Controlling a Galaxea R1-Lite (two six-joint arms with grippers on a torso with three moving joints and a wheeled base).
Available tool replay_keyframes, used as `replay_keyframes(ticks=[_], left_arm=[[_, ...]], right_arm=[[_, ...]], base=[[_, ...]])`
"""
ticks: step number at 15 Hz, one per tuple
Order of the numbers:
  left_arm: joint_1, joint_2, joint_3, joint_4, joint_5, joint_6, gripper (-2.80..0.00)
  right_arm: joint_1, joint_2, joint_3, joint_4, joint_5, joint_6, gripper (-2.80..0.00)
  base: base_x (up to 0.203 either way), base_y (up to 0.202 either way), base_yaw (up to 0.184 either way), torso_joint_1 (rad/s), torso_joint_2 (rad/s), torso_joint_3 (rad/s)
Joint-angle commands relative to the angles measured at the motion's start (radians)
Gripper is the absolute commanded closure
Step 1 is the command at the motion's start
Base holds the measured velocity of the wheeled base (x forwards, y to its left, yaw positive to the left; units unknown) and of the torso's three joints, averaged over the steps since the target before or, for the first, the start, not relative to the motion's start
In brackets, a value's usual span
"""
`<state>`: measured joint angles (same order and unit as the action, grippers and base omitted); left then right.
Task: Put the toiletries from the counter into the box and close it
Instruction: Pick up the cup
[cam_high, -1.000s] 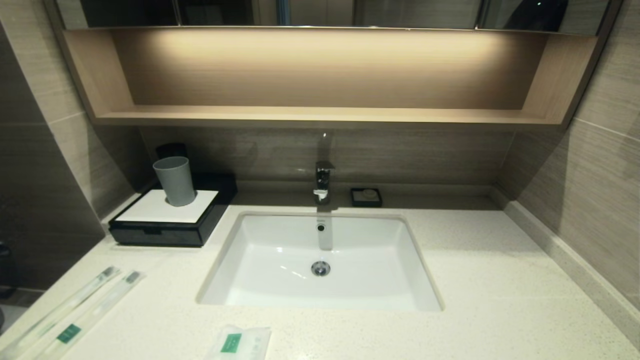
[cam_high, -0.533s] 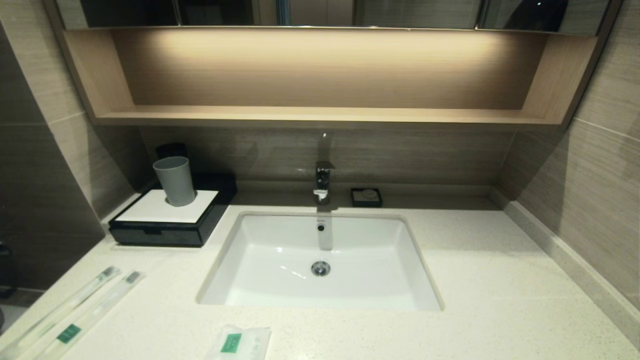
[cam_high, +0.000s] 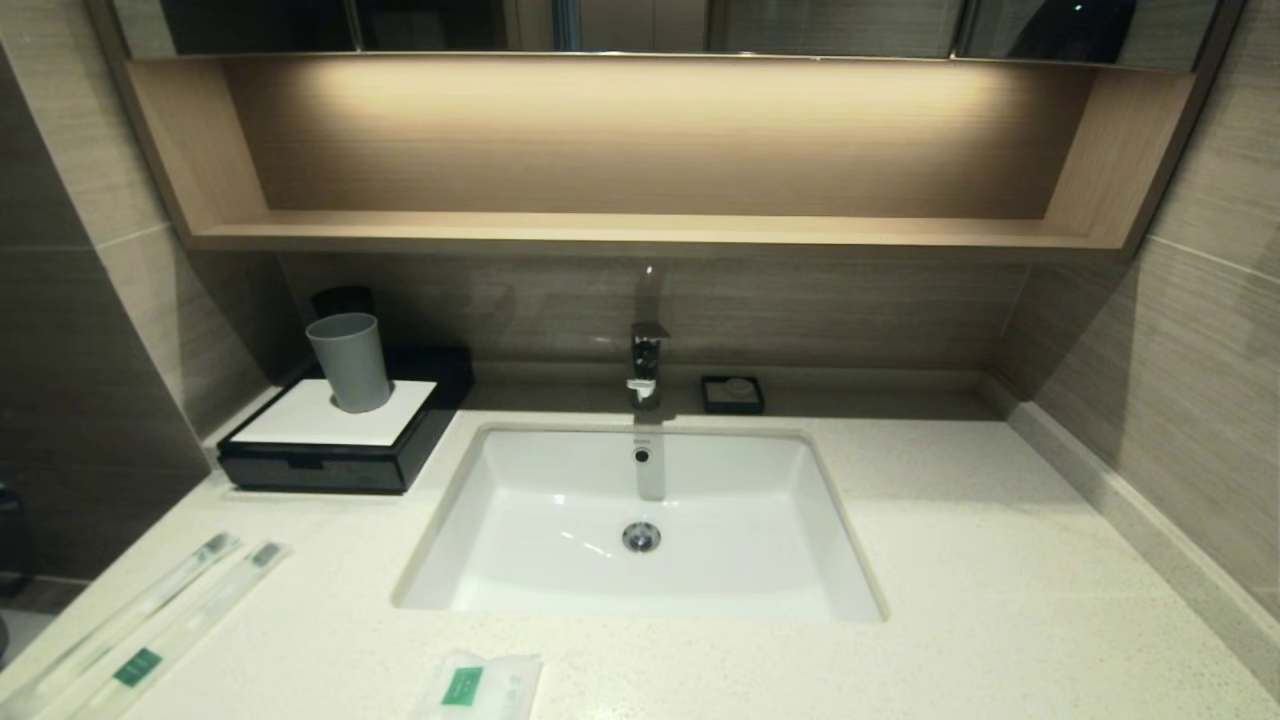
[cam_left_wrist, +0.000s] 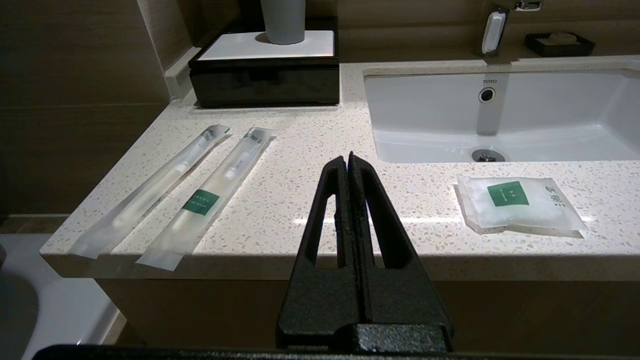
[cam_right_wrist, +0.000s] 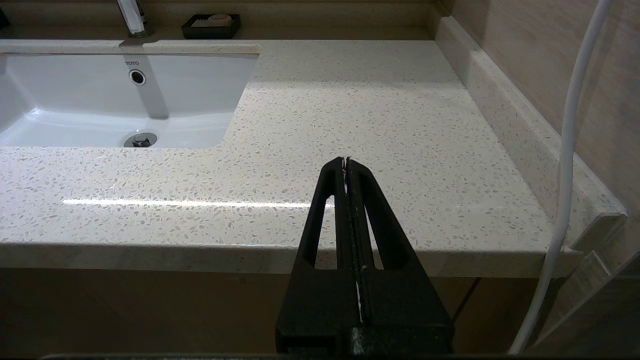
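Cream speckled desk (cam_high: 960, 560) carries everything, a white sink (cam_high: 640, 520) sunk in its middle. At its back left sits the box (cam_high: 335, 445), drawer shut, with a grey cup (cam_high: 349, 361) on top. Two toothbrushes (cam_left_wrist: 207, 197) lie side by side at the front left; the sachet (cam_left_wrist: 517, 202) lies before the sink. My left pincer (cam_left_wrist: 348, 162) and right pincer (cam_right_wrist: 346, 164) hang clenched, empty, off the front edge.

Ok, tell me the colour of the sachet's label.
Green, on the white sachet; clearest in the left wrist view.
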<state>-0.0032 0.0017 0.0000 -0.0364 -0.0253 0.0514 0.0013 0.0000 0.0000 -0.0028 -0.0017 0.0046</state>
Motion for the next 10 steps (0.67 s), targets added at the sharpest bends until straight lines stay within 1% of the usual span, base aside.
replay_keyframes(ticks=[1,3,5,8,10], left_arm=[[0.0,0.0,0.018,0.0,0.005,0.001,0.0],[0.0,0.0,0.014,0.0,0.014,0.0,0.0],[0.0,0.001,-0.014,0.003,0.023,-0.001,0.0],[0.0,0.001,-0.11,0.04,0.029,-0.002,0.0],[0.0,0.001,-0.174,0.09,0.035,-0.002,0.0]], right_arm=[[0.0,0.0,0.002,0.0,0.0,0.0,0.0],[0.0,0.0,0.001,0.0,0.0,0.0,0.0],[0.0,0.0,0.002,0.0,0.0,0.0,0.0],[0.0,0.0,0.0,0.0,0.0,0.0,0.0],[0.0,0.0,0.002,0.0,0.0,0.0,0.0]], base=[[0.0,0.0,0.0,0.0,0.0,0.0],[0.0,0.0,0.0,0.0,0.0,0.0],[0.0,0.0,0.0,0.0,0.0,0.0],[0.0,0.0,0.0,0.0,0.0,0.0],[0.0,0.0,0.0,0.0,0.0,0.0]])
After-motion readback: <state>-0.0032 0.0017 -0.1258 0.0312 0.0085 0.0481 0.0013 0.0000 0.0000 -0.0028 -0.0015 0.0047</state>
